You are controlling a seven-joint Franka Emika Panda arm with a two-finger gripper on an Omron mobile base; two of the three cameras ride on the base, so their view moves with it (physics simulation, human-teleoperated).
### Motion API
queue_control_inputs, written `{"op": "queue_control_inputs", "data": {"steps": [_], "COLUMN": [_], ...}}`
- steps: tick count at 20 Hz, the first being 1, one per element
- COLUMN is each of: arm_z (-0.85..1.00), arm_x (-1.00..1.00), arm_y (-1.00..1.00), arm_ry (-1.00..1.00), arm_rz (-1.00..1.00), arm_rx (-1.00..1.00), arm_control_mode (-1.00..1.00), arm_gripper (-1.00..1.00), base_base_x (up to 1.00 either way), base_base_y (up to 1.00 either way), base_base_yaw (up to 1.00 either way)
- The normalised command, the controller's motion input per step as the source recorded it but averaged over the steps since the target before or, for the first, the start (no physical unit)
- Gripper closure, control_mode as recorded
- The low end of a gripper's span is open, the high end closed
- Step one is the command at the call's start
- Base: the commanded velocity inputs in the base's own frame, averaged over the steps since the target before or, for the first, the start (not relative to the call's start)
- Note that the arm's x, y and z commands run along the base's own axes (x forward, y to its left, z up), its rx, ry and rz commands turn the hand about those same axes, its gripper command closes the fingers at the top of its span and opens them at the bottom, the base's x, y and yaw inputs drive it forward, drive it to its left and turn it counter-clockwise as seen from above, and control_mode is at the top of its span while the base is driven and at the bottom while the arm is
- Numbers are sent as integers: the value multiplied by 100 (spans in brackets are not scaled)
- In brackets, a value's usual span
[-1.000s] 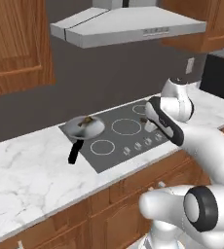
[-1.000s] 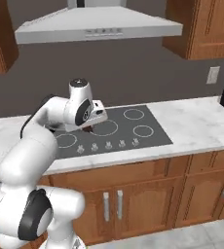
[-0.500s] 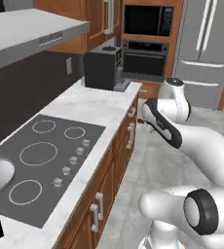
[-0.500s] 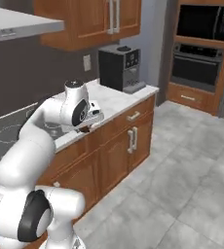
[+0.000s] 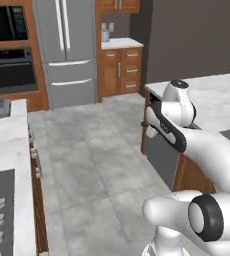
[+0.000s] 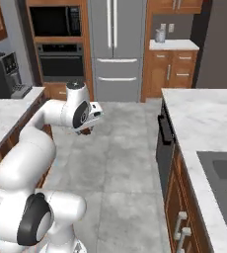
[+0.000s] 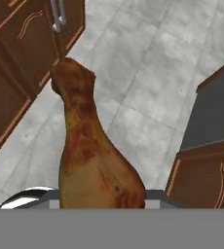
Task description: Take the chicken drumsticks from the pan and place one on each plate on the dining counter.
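In the hand view a golden-brown chicken drumstick (image 7: 92, 146) stands up from between my jaws, thick end down, with the tiled floor below it. My gripper (image 6: 87, 129) is shut on this drumstick and hangs over the floor, left of the dining counter (image 6: 199, 118). In the right base view only a dark bit of the drumstick shows under the hand. The dining counter (image 5: 217, 95) is white marble with a dark inset sink (image 6: 221, 170). The pan and the plates are out of view.
A steel fridge (image 6: 115, 44) and a wall oven (image 6: 61, 54) stand at the back. A coffee machine (image 6: 4, 74) sits on the marble cooktop counter (image 5: 2, 145). A dark dishwasher front (image 6: 164, 143) faces the grey tiled floor (image 5: 87, 165) between the counters.
The whole picture has swung from the cooktop and pan to the fridge, floor and dining counter, so the base has turned. The drumstick stays in the gripper.
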Motion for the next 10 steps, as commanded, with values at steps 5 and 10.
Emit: {"op": "queue_control_inputs", "data": {"steps": [5, 10], "arm_z": [0, 0], "arm_x": [0, 0], "arm_y": [0, 0], "arm_ry": [0, 0], "arm_rz": [0, 0], "arm_rx": [0, 0], "arm_control_mode": [100, 100], "arm_gripper": [100, 100], "base_base_x": [0, 0], "base_base_y": [3, 1], "base_base_yaw": [-100, -100]}}
